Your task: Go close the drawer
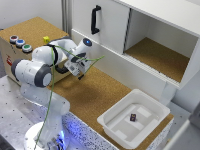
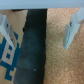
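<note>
**Drawer stands pulled out, close to the arm**

A loose tub sits at about five o'clock in the exterior view: a wide, shallow white plastic tray with a rounded rim and a stepped inner floor, standing on the cork-topped table (image 1: 95, 95). A small dark object (image 1: 133, 117) lies loose near the middle of its floor; it is too small to identify.

Claw (image 1: 80, 74) hangs close to the drawer, up near ten o'clock of the exterior view, beside the wooden box (image 1: 22, 37) with coloured buttons. In the wrist view its two pale fingers (image 2: 75, 27) stand wide apart with nothing between them, so the claw is open and empty, looking down on cork and a dark strip.

By its look, the drawer is thin moulded plastic: light, fairly stiff along the rim, likely to flex in the broad walls, and smooth enough to be slippery. No grasp seems needed. The sensible contact is a flat push on the outer front wall, near its centre. Pushing off-centre would probably skew the drawer and jam it. How the drawer runs in the wooden box is hidden, so the friction cannot be told.
</note>
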{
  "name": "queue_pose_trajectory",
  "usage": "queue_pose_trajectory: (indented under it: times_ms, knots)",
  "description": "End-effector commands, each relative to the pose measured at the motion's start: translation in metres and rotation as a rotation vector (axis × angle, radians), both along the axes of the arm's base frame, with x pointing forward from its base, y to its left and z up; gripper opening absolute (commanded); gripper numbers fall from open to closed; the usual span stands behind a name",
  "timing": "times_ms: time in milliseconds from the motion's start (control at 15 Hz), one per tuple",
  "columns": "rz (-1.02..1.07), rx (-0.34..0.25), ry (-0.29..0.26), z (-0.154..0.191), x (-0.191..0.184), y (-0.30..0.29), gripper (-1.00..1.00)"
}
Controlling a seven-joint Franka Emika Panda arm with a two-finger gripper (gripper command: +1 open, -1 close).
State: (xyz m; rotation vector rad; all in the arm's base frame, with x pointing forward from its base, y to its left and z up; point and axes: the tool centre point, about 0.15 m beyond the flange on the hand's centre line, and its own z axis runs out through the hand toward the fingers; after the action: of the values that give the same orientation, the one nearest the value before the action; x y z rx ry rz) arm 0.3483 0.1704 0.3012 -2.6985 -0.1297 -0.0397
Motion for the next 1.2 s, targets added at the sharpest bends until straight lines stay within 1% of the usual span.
queue_pose_trajectory:
  times_ms: [0,267,400,600,867,1133]
  knots:
    - [0.065,0.055,0.059,-0.006,0.018,0.011,-1.00]
    - [0.076,0.061,0.064,-0.008,0.020,0.016,-1.00]
    - [0.080,0.064,0.056,-0.006,0.020,0.018,-1.00]
    - [0.080,0.046,0.043,-0.002,0.019,0.018,-1.00]
    - [0.090,0.032,0.055,-0.007,0.018,0.022,-1.00]
    - [0.130,0.017,0.055,-0.010,0.024,0.039,-1.00]
